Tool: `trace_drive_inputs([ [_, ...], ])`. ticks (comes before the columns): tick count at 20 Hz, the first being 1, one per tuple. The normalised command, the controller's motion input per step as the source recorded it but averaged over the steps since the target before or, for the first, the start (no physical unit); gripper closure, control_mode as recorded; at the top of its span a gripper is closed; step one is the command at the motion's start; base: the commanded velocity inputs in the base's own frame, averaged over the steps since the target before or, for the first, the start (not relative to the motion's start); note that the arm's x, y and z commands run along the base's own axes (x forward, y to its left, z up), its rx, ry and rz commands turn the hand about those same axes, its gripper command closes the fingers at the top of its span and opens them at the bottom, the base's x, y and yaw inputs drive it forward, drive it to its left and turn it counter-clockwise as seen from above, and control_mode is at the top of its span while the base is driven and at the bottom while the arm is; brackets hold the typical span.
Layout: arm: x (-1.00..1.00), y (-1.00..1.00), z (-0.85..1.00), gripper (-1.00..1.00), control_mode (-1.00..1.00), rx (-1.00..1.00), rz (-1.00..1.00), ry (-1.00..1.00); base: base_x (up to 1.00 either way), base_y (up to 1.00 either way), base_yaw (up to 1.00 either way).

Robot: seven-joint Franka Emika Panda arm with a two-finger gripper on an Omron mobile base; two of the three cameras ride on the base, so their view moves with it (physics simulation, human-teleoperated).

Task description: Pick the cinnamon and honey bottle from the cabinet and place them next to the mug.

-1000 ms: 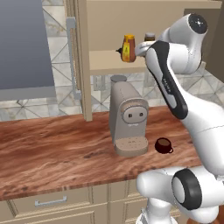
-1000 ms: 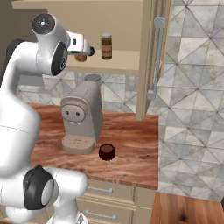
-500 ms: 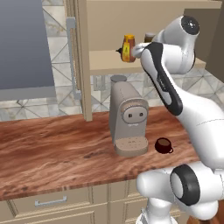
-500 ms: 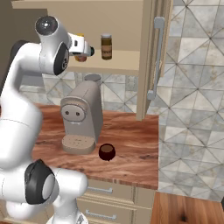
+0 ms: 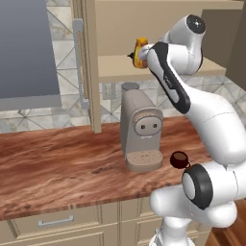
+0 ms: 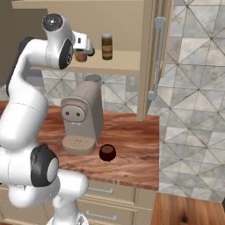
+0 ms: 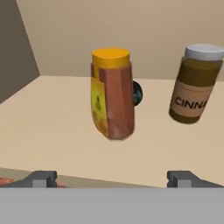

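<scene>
Orange-capped honey bottle [image 7: 112, 94] is standing on the cabinet [image 7: 57, 127] shelf, cinnamon [image 7: 196, 83] just beside it. You're hovering your jaws spread wide, gripping nothing. Watch out: the outer finger is risking clipping the cinnamon, or nudging the bottle over.

The arm rises from its base and bends far up and forward; its gripper [image 7: 112, 178] stands level, jaws spread wide, holding nothing.

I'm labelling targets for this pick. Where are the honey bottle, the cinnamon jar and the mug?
honey bottle [image 7: 113, 105], hand view, middle of its body.
cinnamon jar [image 7: 194, 89], hand view, label area.
mug [image 6: 107, 153], right base view, its rim.
</scene>
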Motion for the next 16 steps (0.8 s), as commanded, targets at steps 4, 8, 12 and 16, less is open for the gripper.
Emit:
trace_drive_inputs([
  [4,0.48,-0.05,-0.01,-1.00,-1.00,0.00,0.00,0.03,0.00,0.00,0.00],
  [8,0.44,-0.11,0.00,-1.00,-1.00,0.00,0.03,0.04,0.00,0.00,0.00],
  [12,0.41,0.00,-0.03,-1.00,-1.00,0.00,0.04,0.01,0.00,0.00,0.00],
  [16,0.45,0.00,-0.11,-1.00,-1.00,0.00,0.03,0.01,0.00,0.00,0.00],
])
